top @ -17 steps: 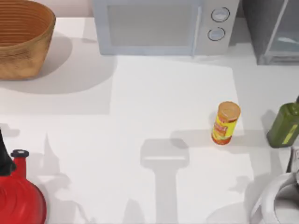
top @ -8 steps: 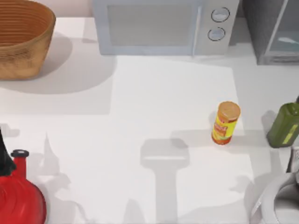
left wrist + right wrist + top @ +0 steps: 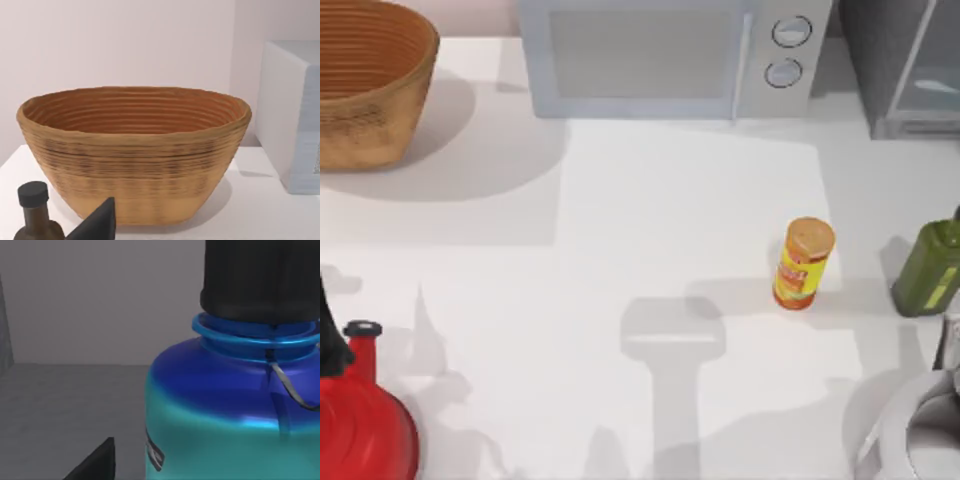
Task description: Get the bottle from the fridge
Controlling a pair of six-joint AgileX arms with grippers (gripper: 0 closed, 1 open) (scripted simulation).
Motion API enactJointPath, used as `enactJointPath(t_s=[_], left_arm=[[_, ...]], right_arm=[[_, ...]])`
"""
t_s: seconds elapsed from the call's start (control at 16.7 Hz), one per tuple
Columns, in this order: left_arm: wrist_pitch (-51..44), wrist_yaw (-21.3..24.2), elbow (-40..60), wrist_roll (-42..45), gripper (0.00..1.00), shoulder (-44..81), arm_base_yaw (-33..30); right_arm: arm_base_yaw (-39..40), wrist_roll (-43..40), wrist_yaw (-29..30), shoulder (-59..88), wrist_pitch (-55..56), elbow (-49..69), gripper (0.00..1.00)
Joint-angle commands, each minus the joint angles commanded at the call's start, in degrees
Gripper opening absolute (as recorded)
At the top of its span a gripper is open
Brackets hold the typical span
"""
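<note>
The right wrist view looks into a grey-walled space at close range, with the bottle (image 3: 235,405) right in front of the camera: black cap, blue shoulders, teal below. I judge the step in hand to be the reach into the fridge (image 3: 905,65), which stands at the far right corner of the counter (image 3: 620,250) in the top view. The bottle rests on the grey floor of that compartment, as far as I can tell. Of the right tool (image 3: 92,462) one dark finger tip shows beside the bottle, apart from it, so I cannot tell how wide it stands; most likely nothing is held yet. The next move calls for bringing the fingers to either side of the bottle's body below the shoulder, closing firmly, then drawing straight back out without knocking the fridge wall. The left tool (image 3: 97,225) is idle at the left of the counter, facing the basket (image 3: 134,150), and its opening cannot be read either. By count: one blue bottle, one fridge, one microwave (image 3: 670,55) with two round dials, one woven basket, one yellow-and-red canister (image 3: 803,263), one olive-green bottle (image 3: 928,268) at the right edge, one red kettle (image 3: 360,420) at the near left, and one small dark-capped bottle (image 3: 35,212) in the left wrist view.
</note>
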Motion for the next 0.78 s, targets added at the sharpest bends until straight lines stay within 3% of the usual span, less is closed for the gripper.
enactJointPath(t_s=[0.48, 0.78], left_arm=[[0.00, 0.00, 0.00, 0.00, 1.00, 0.00, 0.00], [0.00, 0.00, 0.00, 0.00, 1.00, 0.00, 0.00]], right_arm=[[1.24, -0.05, 1.27, 3.15, -4.03, 6.93, 1.00], [1.24, -0.05, 1.27, 3.15, -4.03, 6.93, 0.62]])
